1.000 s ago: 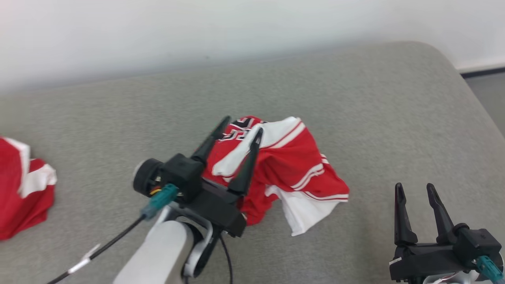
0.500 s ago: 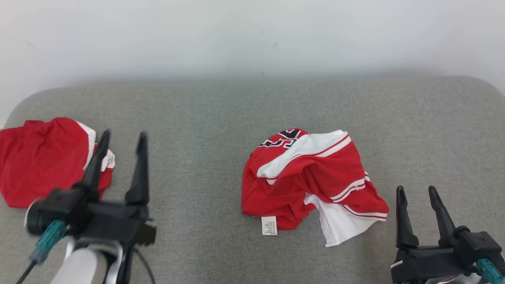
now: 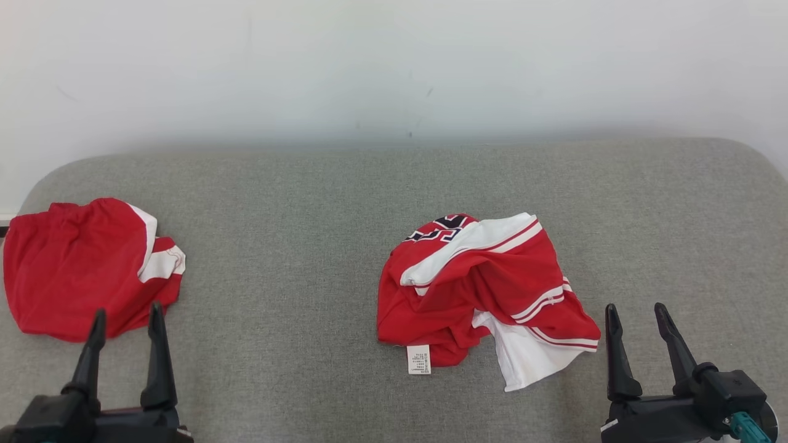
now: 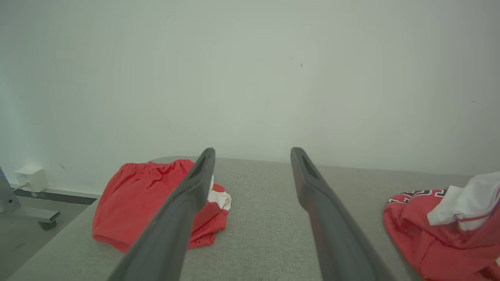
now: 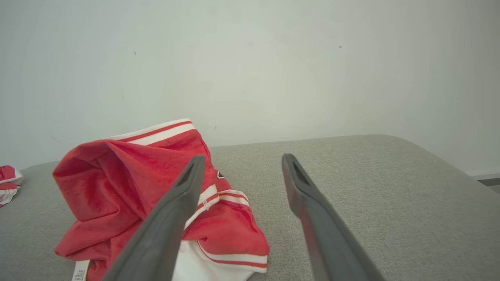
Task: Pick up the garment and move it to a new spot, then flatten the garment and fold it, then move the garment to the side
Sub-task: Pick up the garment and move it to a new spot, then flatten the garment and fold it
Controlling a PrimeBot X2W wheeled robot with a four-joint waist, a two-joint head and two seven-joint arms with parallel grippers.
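A crumpled red and white garment (image 3: 486, 295) with dark lettering and a white label lies in a heap right of centre on the grey cushion (image 3: 295, 246); the left wrist view has it at the right edge (image 4: 441, 226), the right wrist view at the left (image 5: 133, 195). My left gripper (image 3: 126, 320) stands open and empty at the lower left, far from the heap (image 4: 253, 154). Low at the right, my right gripper (image 3: 634, 314) is open and empty too, just right of the garment's white hem (image 5: 240, 162).
A second red and white piece of clothing (image 3: 86, 264) lies at the cushion's left end (image 4: 152, 203), just beyond my left fingertips. A white wall (image 3: 394, 67) runs behind the cushion. Left of the cushion, the floor holds a wheeled base (image 4: 27, 212) and a wall socket (image 4: 31, 177).
My left gripper has drawn back from over the garment to the lower left, open throughout. The head camera has swung, so the whole picture has shifted. The garment lies as before.
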